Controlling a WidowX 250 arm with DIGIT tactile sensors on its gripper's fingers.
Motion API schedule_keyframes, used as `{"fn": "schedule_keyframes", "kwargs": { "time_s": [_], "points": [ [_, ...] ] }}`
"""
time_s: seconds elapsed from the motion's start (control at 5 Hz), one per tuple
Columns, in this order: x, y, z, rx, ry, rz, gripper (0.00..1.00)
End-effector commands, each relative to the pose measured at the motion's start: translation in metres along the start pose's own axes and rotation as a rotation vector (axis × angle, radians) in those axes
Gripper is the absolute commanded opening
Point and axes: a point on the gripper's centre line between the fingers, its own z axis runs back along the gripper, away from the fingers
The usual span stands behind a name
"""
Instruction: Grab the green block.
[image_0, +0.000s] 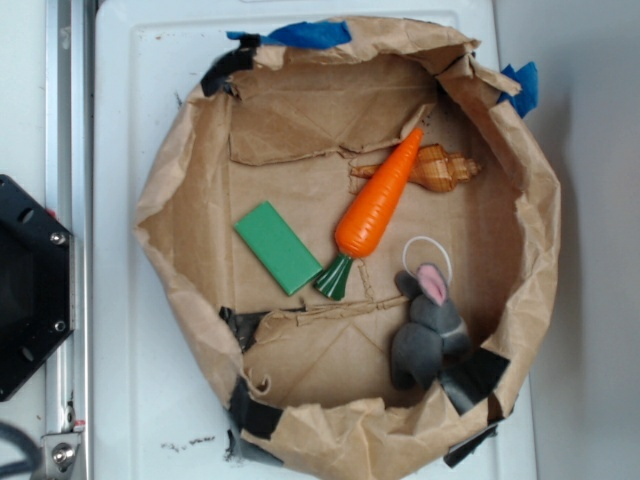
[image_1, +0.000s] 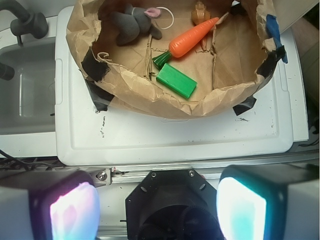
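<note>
The green block (image_0: 278, 247) lies flat on the floor of a brown paper basin (image_0: 180, 190), left of the orange carrot (image_0: 380, 195). In the wrist view the same green block (image_1: 176, 80) sits just inside the basin's near wall, below the carrot (image_1: 192, 37). My gripper (image_1: 157, 210) hangs far back from the basin, above the robot's black base. Its two glowing pads (image_1: 72, 212) stand wide apart with nothing between them. The exterior view does not show the gripper.
A grey plush mouse (image_0: 430, 335) lies at the basin's lower right and a tan seashell (image_0: 440, 168) behind the carrot. The basin rests on a white tray (image_1: 175, 135). A sink (image_1: 27, 90) is at the left. The black robot base (image_0: 25, 285) is left of the tray.
</note>
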Motion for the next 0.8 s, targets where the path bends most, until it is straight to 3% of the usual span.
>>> {"fn": "schedule_keyframes", "kwargs": {
  "time_s": [0.0, 0.2, 0.6],
  "points": [
    [0.0, 0.0, 0.0, 0.0, 0.0, 0.0, 1.0],
    [0.044, 0.01, -0.011, 0.009, -0.065, -0.082, 1.0],
    [0.084, 0.016, -0.022, -0.073, -0.113, -0.286, 1.0]
  ]
}}
